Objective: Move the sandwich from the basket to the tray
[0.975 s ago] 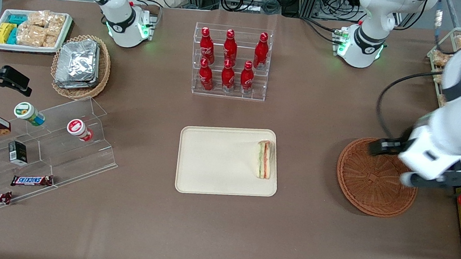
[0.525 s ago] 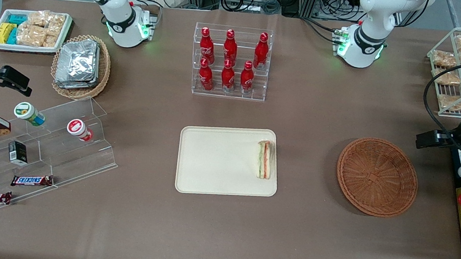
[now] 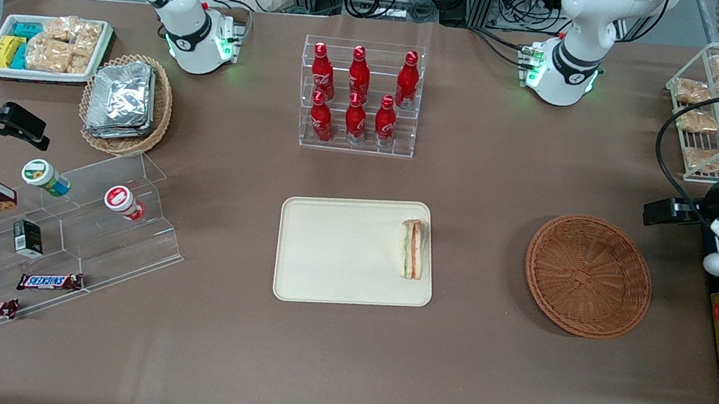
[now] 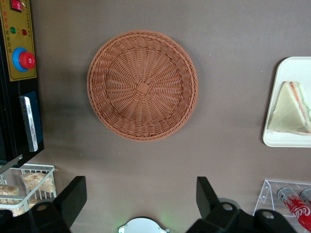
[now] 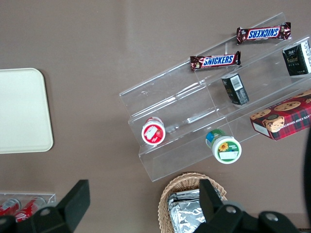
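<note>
You have a brown table [image 3: 481, 382] with cables and frame racks along its edge farthest from the front camera. The sandwich [image 3: 412, 248] lies in the tray [image 3: 339, 254] at mid-table, against the tray's rim nearest the working arm's end. The basket [image 3: 588, 276] sits near that end with nothing in it (bare weave shows in the wrist view). Your gripper [image 4: 140, 199] hangs high above the table beside the basket, fingers spread wide apart and holding nothing. A clear rack [image 3: 360, 96] holds six red bottles [image 3: 354, 119].
</note>
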`<state>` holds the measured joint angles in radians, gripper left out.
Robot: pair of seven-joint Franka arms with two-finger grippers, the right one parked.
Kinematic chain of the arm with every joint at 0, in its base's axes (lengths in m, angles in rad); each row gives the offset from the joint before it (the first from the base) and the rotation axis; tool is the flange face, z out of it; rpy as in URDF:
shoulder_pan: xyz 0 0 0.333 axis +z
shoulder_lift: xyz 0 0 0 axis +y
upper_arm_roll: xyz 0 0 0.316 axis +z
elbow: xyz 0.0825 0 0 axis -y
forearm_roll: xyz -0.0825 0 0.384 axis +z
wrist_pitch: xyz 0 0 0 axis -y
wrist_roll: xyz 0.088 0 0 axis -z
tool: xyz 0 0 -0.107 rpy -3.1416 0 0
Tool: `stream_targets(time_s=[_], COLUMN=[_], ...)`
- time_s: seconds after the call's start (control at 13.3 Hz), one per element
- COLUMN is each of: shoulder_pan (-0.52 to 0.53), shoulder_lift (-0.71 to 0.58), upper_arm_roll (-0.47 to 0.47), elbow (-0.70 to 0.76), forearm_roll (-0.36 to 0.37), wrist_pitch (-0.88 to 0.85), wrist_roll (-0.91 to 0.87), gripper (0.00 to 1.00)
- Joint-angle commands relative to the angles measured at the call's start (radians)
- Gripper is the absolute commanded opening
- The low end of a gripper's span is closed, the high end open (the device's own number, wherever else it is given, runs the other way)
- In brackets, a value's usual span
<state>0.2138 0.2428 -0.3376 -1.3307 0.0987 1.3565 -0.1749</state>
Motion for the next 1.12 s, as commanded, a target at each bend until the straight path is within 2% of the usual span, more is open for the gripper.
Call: stream_targets(time_s=[0.0,0.22,0.45,0.6,0.82,1.05], shoulder_pan=[-0.001,-0.001,-0.001,-0.02,-0.109,-0.129], shoulder_lift=[-0.048,-0.079,-0.094,-0.132,-0.206,-0.25], upper_arm_roll=[-0.001,-0.001,0.003,0.058,0.172,0.203], elbow=[-0.059,-0.113,-0.13,-0.171,-0.266,-0.332], forearm_roll=[0.013,0.01,0.009,-0.002,-0.01,-0.033], wrist_pitch=[-0.01,0.006,0.013,0.021,0.088,0.151], wrist_roll=[0.021,0.023,0.136,0.149,0.189,0.213], gripper=[1.0,1.0,1.0,1.0,1.0,1.0])
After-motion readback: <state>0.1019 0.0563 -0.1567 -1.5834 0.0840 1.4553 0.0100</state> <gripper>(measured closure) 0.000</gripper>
